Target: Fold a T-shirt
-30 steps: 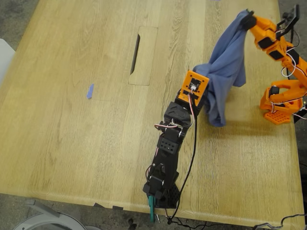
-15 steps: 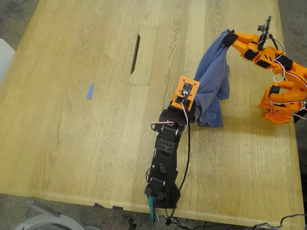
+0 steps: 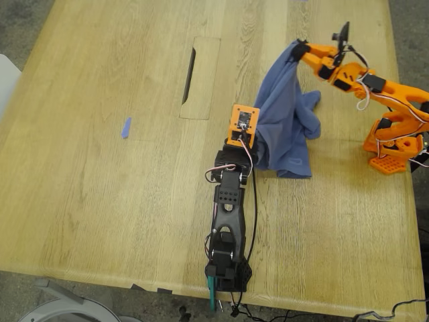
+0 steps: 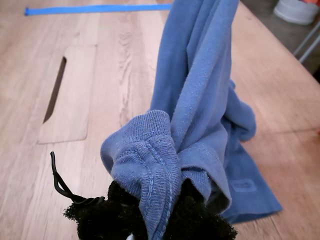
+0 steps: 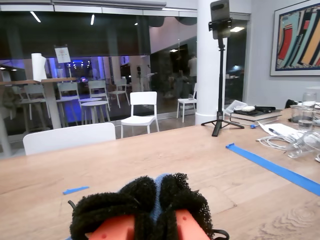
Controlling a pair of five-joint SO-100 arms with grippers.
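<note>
The slate-blue T-shirt (image 3: pixel 285 127) hangs bunched between my two grippers, and its lower part rests crumpled on the table. My first gripper (image 3: pixel 253 142), on the black arm, is shut on a ribbed edge of the T-shirt (image 4: pixel 150 165); cloth spills over its black foam pads (image 4: pixel 100 217). My second gripper (image 3: pixel 295 48), on the orange arm, holds the shirt's upper end raised above the table. In the second wrist view a sliver of blue T-shirt (image 5: pixel 159 181) shows between the closed pads of my second gripper (image 5: pixel 155 205). The chest print is hidden.
A cable slot (image 3: pixel 190 75) sits in a wooden insert toward the exterior view's left of the shirt, and a blue tape scrap (image 3: pixel 125 127) lies further left. The orange arm's base (image 3: pixel 392 144) stands near the exterior view's right edge. A blue tape strip (image 5: pixel 272 167), tripod (image 5: pixel 220 75) and glasses (image 5: pixel 305 117) show across the table.
Both grippers have carried the shirt toward the exterior view's left. The orange arm has stretched out further, and more cloth now lies on the table.
</note>
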